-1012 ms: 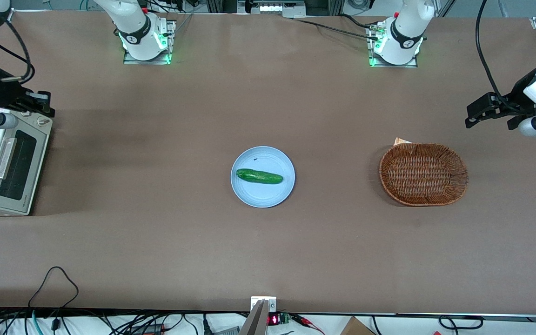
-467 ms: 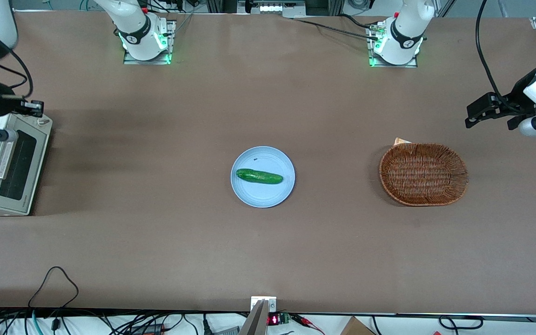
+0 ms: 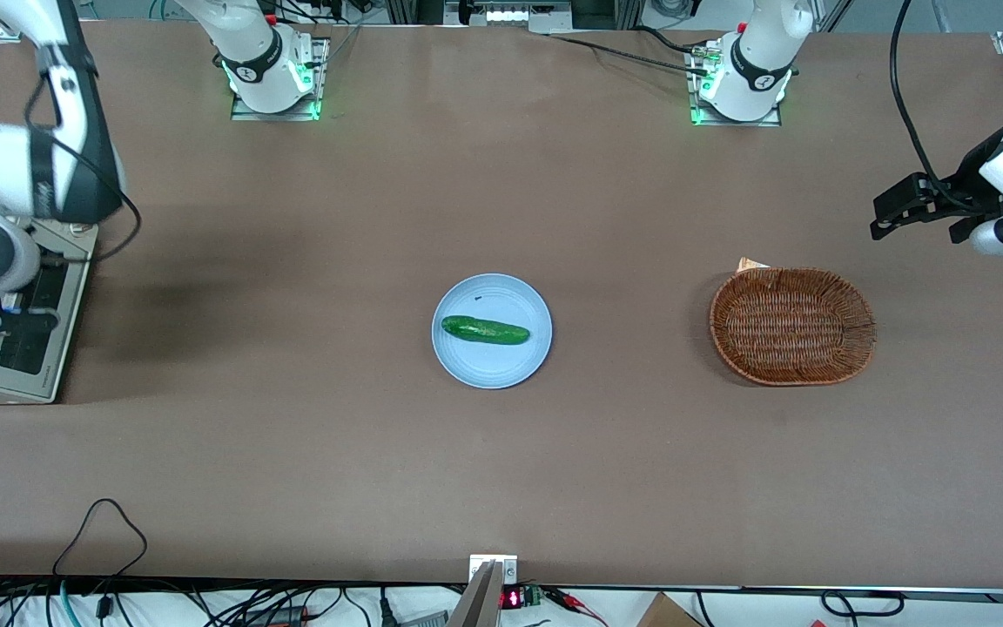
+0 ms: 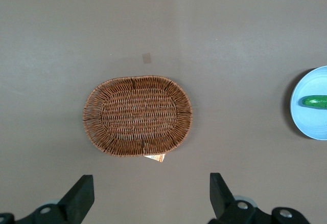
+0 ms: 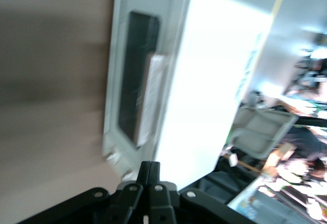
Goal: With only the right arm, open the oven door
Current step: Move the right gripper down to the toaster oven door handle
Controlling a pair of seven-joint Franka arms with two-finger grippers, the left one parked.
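One gripper (image 5: 149,170) hangs just above the shut oven door (image 5: 134,75), its two fingers pressed together, holding nothing

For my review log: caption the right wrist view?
Black two-finger hand, fingers together, hovering above small white toaster oven, its dark-glass door shut.

I have the right arm (image 3: 49,131) bent low at its table end, its gripper (image 5: 149,175) fingers pressed together.
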